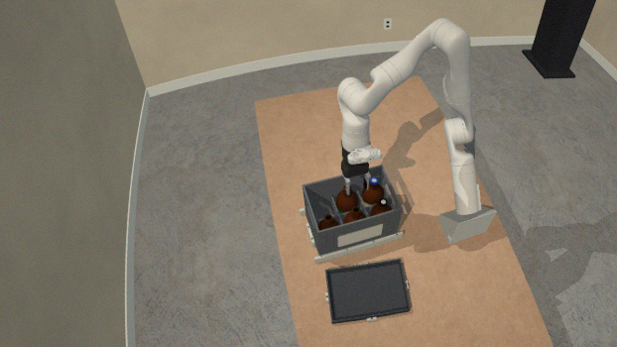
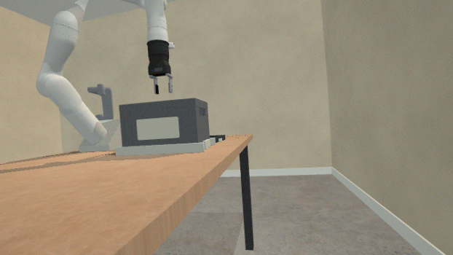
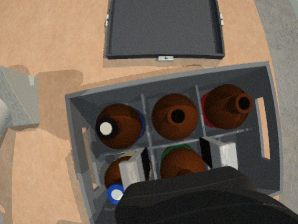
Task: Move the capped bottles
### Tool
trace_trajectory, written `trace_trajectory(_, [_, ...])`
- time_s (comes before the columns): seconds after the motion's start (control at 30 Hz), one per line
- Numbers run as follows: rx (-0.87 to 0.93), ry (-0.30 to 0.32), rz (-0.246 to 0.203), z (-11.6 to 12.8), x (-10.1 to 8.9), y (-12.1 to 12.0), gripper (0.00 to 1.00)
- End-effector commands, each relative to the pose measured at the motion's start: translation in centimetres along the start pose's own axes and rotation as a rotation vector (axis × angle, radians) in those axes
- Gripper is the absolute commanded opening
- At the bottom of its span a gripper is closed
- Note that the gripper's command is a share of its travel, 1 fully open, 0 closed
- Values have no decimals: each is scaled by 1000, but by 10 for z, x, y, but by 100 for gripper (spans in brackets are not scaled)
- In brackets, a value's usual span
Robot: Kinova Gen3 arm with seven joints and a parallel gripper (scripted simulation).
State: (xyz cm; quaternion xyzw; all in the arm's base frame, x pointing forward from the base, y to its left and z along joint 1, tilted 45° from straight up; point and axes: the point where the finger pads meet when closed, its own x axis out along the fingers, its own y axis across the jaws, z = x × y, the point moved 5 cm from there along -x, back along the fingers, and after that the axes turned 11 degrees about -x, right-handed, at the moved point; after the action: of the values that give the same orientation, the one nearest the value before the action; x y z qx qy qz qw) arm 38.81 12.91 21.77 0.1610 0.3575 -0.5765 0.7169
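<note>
gripper (image 2: 162, 88) hanging spread, gripping nothing | crate (image 2: 197, 120) sitting just below it on counter (image 2: 109, 189), holding blue-capped bottle (image 3: 116, 193), white-capped bottle (image 3: 107, 128) | tray (image 1: 368, 312) lying beyond crate

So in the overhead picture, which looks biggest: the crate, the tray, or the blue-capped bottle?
1. The crate and the tray look about alike in spread; the crate's height makes ranking them unsure.
2. The blue-capped bottle, clearly smallest, standing inside the crate.
</note>
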Motion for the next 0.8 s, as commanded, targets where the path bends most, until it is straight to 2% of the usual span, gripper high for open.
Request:
trace_trajectory(0.0, [0, 0, 2, 0, -1, 0, 100])
trace_trajectory(0.1, [0, 0, 2, 0, -1, 0, 100])
trace_trajectory(0.6, [-192, 1, 2, 19, 4, -46, 100])
trace_trajectory(0.77, [-212, 0, -9, 20, 6, -51, 100])
